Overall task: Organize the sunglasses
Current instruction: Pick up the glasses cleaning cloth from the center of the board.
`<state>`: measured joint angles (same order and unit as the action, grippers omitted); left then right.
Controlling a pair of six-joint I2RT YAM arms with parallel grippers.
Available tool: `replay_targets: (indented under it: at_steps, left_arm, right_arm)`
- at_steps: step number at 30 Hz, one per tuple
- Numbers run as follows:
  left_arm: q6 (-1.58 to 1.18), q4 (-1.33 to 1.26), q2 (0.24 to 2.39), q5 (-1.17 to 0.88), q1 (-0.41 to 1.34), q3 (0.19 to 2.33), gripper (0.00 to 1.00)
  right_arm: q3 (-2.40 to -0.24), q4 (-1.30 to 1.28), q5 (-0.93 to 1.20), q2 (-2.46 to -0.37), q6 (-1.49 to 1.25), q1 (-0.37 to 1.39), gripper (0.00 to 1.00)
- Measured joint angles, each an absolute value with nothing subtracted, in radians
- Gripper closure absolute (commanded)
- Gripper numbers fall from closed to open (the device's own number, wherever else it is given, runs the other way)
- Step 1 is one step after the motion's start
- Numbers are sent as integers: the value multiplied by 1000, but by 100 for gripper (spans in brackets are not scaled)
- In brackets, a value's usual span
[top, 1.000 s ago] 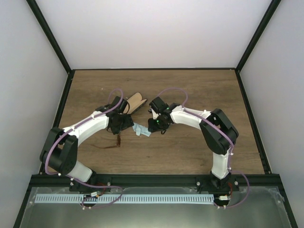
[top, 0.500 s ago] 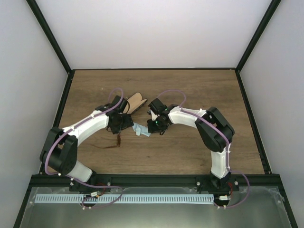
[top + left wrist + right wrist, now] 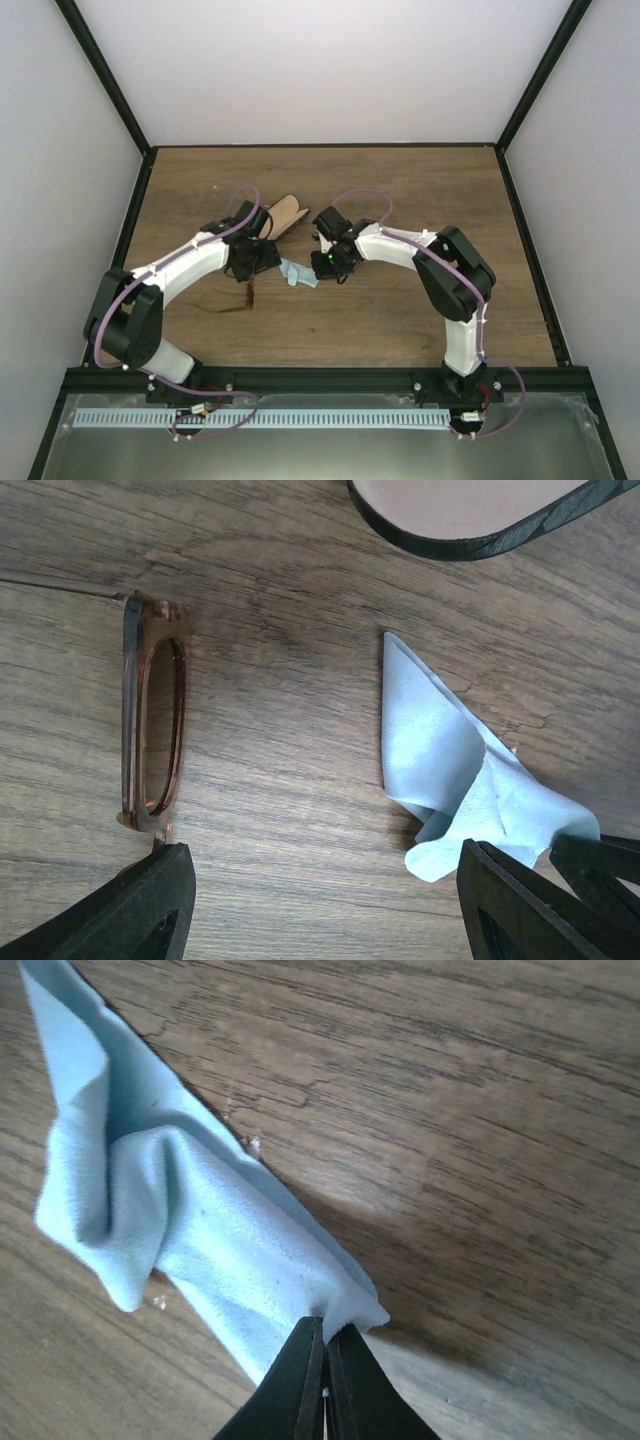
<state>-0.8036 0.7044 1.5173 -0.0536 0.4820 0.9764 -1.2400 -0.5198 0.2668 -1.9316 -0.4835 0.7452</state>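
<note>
right tool [image 3: 323,1360] pinched on edge of light blue cloth [image 3: 200,1230], left tool [image 3: 330,900] open above counter [image 3: 400,190], sunglasses [image 3: 152,730] flat on counter's left half, near cloth, not touching

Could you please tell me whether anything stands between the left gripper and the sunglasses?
Nothing visible does. Only bare table separates the open left gripper from the sunglasses, just ahead of one finger. The light blue cloth lies off to the side, pinched by the right gripper; the glasses case sits farther on.
</note>
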Motion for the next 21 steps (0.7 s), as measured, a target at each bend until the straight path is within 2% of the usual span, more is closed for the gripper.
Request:
replay_targets:
  at_steps: [5,10,11,21]
  left_arm:
    - [-804,703,1517,-54,482,990,25]
    - [-799,685,1517,-60,482,1005,1]
    - [-796,676,1514,-65,482,1006,0]
    - [-691,516,1359,-128,482,1007,1]
  right_arm:
    - [-1256,-547,268,-1891,-484,745,99]
    - [-1319,-581,259,-1846,-482,745,99]
    - [-1335,-587,258,-1839,-481,745,99]
    - [-1468,-645,255,-1788,-478,745,99]
